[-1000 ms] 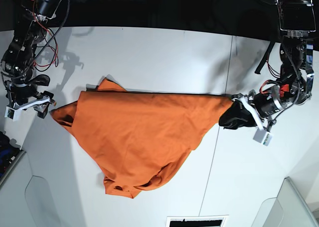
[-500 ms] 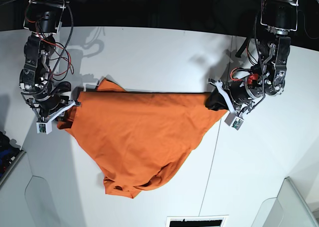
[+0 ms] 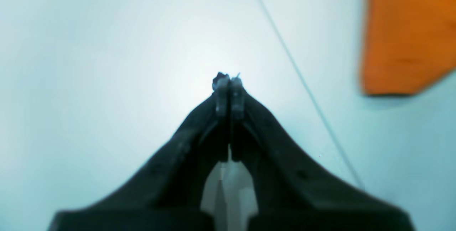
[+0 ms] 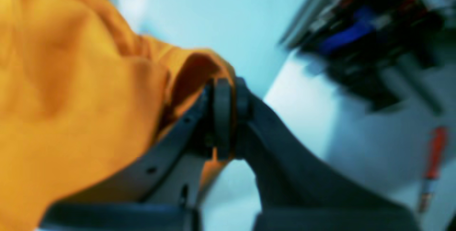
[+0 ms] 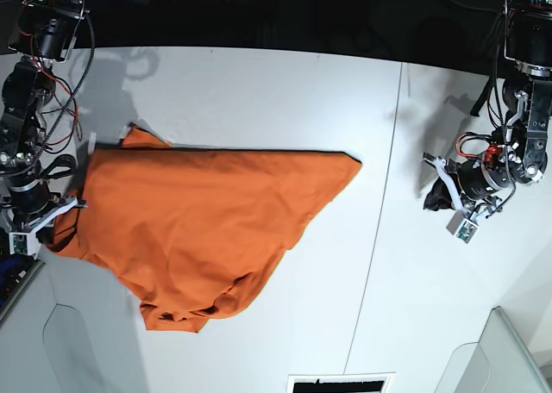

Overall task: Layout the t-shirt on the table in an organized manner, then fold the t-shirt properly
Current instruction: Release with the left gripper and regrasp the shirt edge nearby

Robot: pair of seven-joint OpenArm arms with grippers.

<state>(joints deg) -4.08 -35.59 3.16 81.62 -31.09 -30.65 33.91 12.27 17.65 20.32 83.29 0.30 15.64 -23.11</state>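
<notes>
The orange t-shirt (image 5: pixel 207 216) lies rumpled on the white table (image 5: pixel 259 91), stretched from the left edge to a point at the right (image 5: pixel 354 162), with a bunched lump at the front (image 5: pixel 185 311). At that left edge my right gripper (image 5: pixel 59 221) is shut on the t-shirt; the right wrist view shows a fold of t-shirt (image 4: pixel 64 92) pinched between the closed fingers of the right gripper (image 4: pixel 222 94). My left gripper (image 5: pixel 434 200) hovers over bare table right of the shirt, shut and empty. In the left wrist view the left gripper (image 3: pixel 228 81) shows closed tips and a t-shirt (image 3: pixel 402 35) corner apart.
A thin dark seam (image 5: pixel 386 195) crosses the table between the shirt's right tip and my left gripper. Blue and black gear (image 4: pixel 356 35) and a red-handled tool (image 4: pixel 433 159) lie off the table's left edge. Grey panels (image 5: pixel 509 358) flank the front corners.
My left gripper has left its place over the shirt's right corner, closed and drawn away to the right. My right gripper has closed on the left edge and dragged the whole shirt leftward.
</notes>
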